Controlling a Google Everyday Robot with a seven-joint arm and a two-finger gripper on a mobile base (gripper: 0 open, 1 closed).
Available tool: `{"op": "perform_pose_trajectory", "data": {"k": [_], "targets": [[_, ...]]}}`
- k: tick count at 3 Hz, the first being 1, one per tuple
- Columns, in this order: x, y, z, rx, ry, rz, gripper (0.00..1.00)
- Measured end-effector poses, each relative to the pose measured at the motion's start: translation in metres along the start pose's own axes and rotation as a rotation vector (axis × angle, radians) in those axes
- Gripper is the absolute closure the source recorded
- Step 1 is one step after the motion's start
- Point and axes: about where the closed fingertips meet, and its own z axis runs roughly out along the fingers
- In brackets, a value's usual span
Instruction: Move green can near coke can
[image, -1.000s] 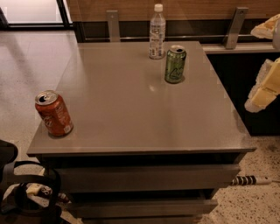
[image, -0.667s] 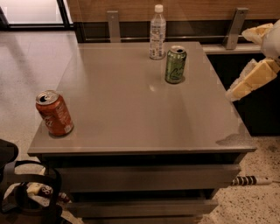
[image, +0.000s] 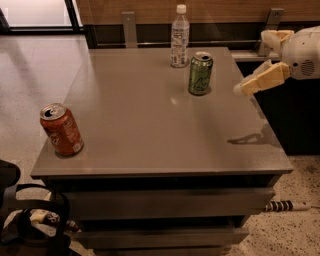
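The green can (image: 200, 73) stands upright at the far right of the grey table (image: 150, 125), dark green with a silver top. The coke can (image: 61, 129), red-orange with a white label patch, stands upright near the table's front left corner. The two cans are far apart. My gripper (image: 250, 62) comes in from the right edge, above the table's right side, a little to the right of the green can and apart from it. Its pale fingers (image: 260, 80) are spread open and hold nothing.
A clear plastic bottle (image: 179, 36) with a white cap stands just behind the green can at the table's back edge. A dark cabinet sits to the right of the table. Metal posts rise behind it. Cables and a dark object lie on the floor at lower left.
My gripper has moved left from the right edge of the view, coming over the table's right side and closer to the green can. The cans and bottle have not moved.
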Motion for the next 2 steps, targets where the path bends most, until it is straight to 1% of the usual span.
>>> {"op": "perform_pose_trajectory", "data": {"k": [1, 2], "targets": [[0.000, 0.000, 0.000, 0.000, 0.000, 0.000, 0.00], [0.000, -0.007, 0.022, -0.017, -0.054, 0.012, 0.00]]}}
